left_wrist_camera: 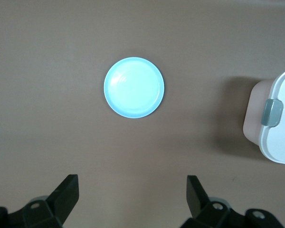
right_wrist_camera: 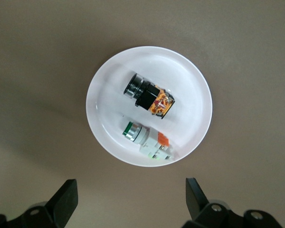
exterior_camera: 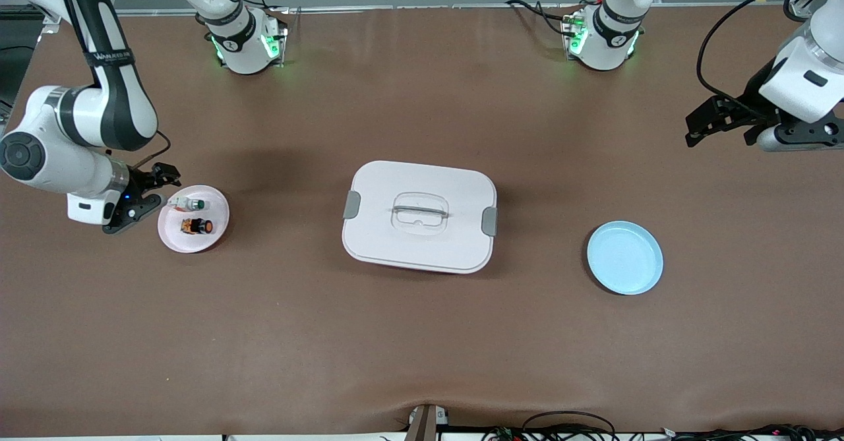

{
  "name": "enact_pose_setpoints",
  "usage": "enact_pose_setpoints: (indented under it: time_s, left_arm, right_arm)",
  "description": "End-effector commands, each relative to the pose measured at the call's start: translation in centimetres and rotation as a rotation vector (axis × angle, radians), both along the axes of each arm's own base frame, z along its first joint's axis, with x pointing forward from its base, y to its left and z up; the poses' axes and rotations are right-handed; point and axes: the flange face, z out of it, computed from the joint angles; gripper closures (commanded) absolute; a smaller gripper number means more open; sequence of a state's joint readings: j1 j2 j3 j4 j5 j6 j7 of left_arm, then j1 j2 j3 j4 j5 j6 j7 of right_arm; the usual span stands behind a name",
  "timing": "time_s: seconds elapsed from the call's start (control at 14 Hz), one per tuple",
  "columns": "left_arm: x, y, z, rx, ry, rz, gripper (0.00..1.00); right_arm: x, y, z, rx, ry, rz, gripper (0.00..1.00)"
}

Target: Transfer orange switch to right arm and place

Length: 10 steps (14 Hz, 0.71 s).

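Brown tabletop [exterior_camera: 422,335] all around, nothing fancy. So the orange switch [exterior_camera: 197,226] is lying on its side on the white plate [exterior_camera: 215,235] down at my right arm's end of the table, black body with orange markings. Right next to it on the same plate is the white switch with the green cap [exterior_camera: 189,203], a bit farther from the front camera; the two lie side by side, close but not touching as far as I can see. My right gripper [exterior_camera: 153,190] hangs in the air just beside that plate, fingers spread wide, nothing in them. In the middle of the table sits a white lidded box [exterior_camera: 419,217] with grey latches and a clear handle on top. Toward my left arm's end there's a light blue plate [exterior_camera: 625,258], bare. My left gripper [exterior_camera: 702,126] is up over the table near that end, also spread wide and holding nothing.
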<state>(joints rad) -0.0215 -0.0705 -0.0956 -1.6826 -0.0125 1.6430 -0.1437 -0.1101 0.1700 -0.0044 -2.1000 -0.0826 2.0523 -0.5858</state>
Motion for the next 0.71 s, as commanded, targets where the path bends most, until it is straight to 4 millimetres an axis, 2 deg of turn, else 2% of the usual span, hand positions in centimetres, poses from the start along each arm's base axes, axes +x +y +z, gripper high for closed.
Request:
enact_pose_setpoints:
  time_s: [0.0,0.14,0.36,0.64]
  left_arm:
    - [-2.7,0.3,-0.5,0.000,-0.032,-0.007,0.00]
    - [-3.5,0.4,-0.8,0.001,-0.052,-0.008,0.00]
    - [-3.3,1.1,-0.7,0.003,-0.055,-0.065,0.00]
    - [-2.5,1.9,-0.5,-0.001,-0.063,-0.041,0.00]
  right_arm:
    - [0.4,2.6,2.9,-0.054,0.008,-0.128,0.00]
    - [0.4,3.7,4.5,-0.072,0.010,-0.179,0.00]
    - [0.3,3.6,7.6,-0.030,0.030,-0.285,0.00]
    - [0.3,3.6,12.6,-0.031,0.067,-0.368,0.00]
